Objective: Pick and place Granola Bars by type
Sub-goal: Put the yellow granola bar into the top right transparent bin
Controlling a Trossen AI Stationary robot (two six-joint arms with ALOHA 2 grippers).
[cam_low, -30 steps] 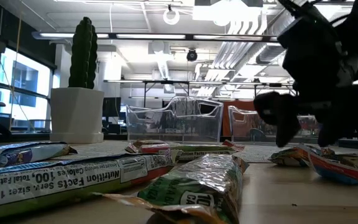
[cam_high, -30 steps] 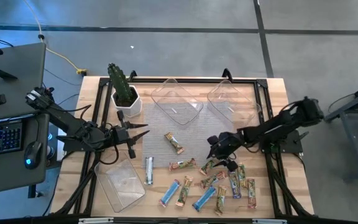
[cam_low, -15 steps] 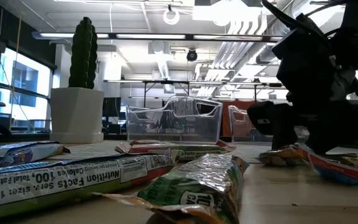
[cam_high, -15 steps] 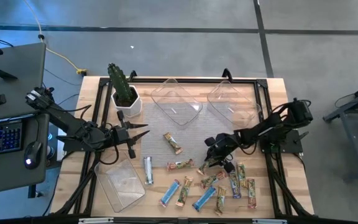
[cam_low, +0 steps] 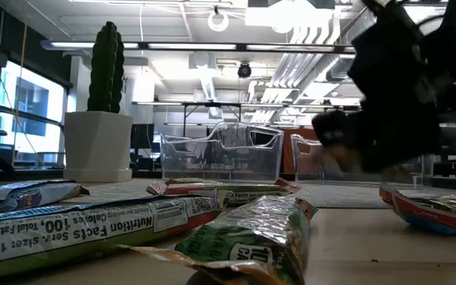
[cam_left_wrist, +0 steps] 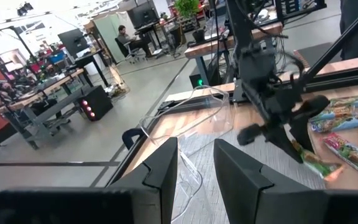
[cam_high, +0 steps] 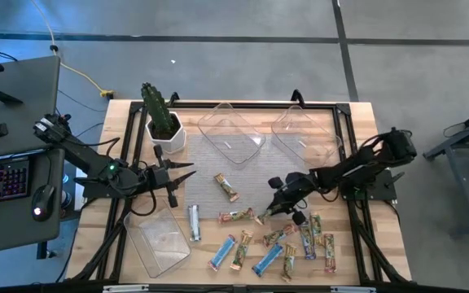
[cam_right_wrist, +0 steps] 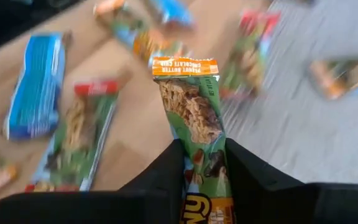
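Several wrapped granola bars lie flat on the table's near right part, among them a blue one (cam_high: pixel 267 259), a silver one (cam_high: pixel 194 221) and a green-gold one (cam_high: pixel 238 216). Another lies on the grey mat (cam_high: pixel 228 186). My right gripper (cam_high: pixel 273 207) is above this group, shut on a green bar with an orange end (cam_right_wrist: pixel 194 106). From the left wrist view that bar (cam_left_wrist: pixel 314 162) slants down below the right gripper's fingers. My left gripper (cam_high: pixel 181 175) waits open at the table's left with nothing between its fingers (cam_left_wrist: pixel 194 168). My right gripper pinches the green bar's two long edges (cam_right_wrist: pixel 202 163) between its two fingers, near one end of the bar. The fingers come from above, slanting toward the table's left. The bar's orange end (cam_right_wrist: pixel 185 65) sticks out past the fingertips, and the bar is lifted clear of the table.
Two clear trays stand at the back, one in the middle (cam_high: pixel 230 134) and one at the right (cam_high: pixel 304 134). A third clear tray (cam_high: pixel 157 240) sits at the near left. A potted cactus (cam_high: pixel 163 118) stands at the far left.
My right gripper has come down on the green bar among the group, shut on it and taken hold. It has then risen and shifted slightly toward the table's left. The bar has left the table and now hangs slanted from the fingers.
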